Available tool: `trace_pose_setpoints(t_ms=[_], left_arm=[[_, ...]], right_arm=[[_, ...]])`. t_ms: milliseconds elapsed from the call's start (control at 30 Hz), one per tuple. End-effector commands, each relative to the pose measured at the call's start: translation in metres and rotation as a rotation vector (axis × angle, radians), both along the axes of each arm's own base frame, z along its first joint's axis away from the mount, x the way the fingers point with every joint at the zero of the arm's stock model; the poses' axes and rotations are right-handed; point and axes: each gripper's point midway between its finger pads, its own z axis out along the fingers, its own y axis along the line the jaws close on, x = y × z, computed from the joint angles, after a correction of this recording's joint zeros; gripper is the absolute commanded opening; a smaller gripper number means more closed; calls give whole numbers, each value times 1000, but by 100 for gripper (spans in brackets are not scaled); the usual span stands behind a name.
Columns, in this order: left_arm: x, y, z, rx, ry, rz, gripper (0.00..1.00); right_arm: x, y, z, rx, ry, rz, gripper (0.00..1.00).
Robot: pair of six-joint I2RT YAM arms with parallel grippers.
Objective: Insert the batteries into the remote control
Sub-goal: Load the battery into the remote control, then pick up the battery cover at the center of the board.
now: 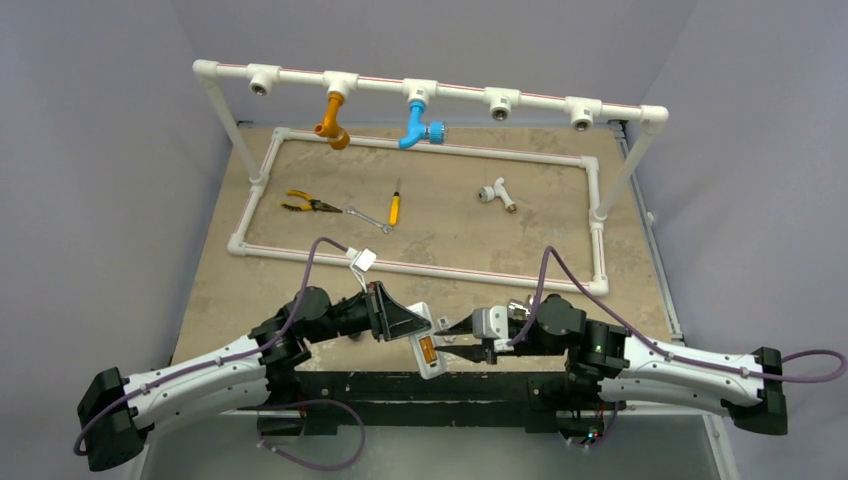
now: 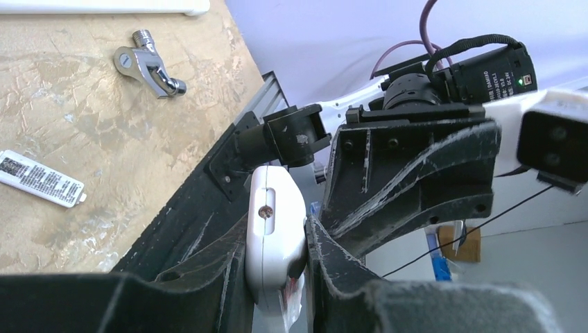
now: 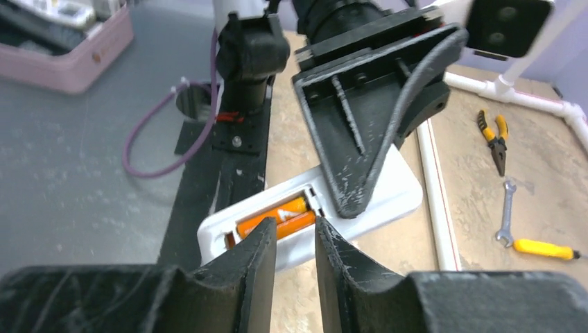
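Two batteries (image 3: 277, 218) side by side in the open back bay of the remote control (image 3: 399, 187). Grips that white handset with the left pincer (image 2: 274, 243), clamped tight on its body, by the near edge of the tabletop (image 1: 450, 220). Points the right pincer (image 3: 295, 225) at the bay, fingertips parted by a narrow gap with nothing between them, right over the batteries. Cannot tell whether touching them.

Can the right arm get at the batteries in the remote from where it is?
Probably yes. The batteries lie uncovered facing the right gripper, whose tips sit right at them. The left gripper clamps the remote further along, not over them.
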Motion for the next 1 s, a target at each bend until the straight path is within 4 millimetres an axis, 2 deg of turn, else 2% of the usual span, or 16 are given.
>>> trace_pose_setpoints(t_ms=[0, 100, 233, 433, 500, 633, 700, 867, 967], left_arm=[[-1, -1, 35, -90, -70, -7, 0], [0, 2, 33, -72, -87, 6, 0], [5, 6, 29, -40, -107, 38, 0], [8, 11, 27, -23, -132, 66, 0], [9, 13, 25, -13, -132, 77, 0], [14, 19, 17, 14, -119, 121, 0], [17, 22, 14, 12, -96, 143, 0], [26, 28, 0, -72, -6, 145, 0], [32, 34, -6, -101, 28, 160, 0]], right_arm=[[19, 1, 42, 182, 260, -180, 27], [39, -5, 39, 205, 435, -349, 29], [53, -16, 20, 175, 625, -524, 34], [68, -34, -5, 188, 741, -698, 58], [77, -46, -14, 199, 764, -791, 66], [100, -82, -42, 133, 738, -1067, 71], [102, -93, -62, 33, 721, -1160, 72], [95, -82, -111, -219, 703, -1210, 73], [94, -71, -130, -295, 701, -1212, 72]])
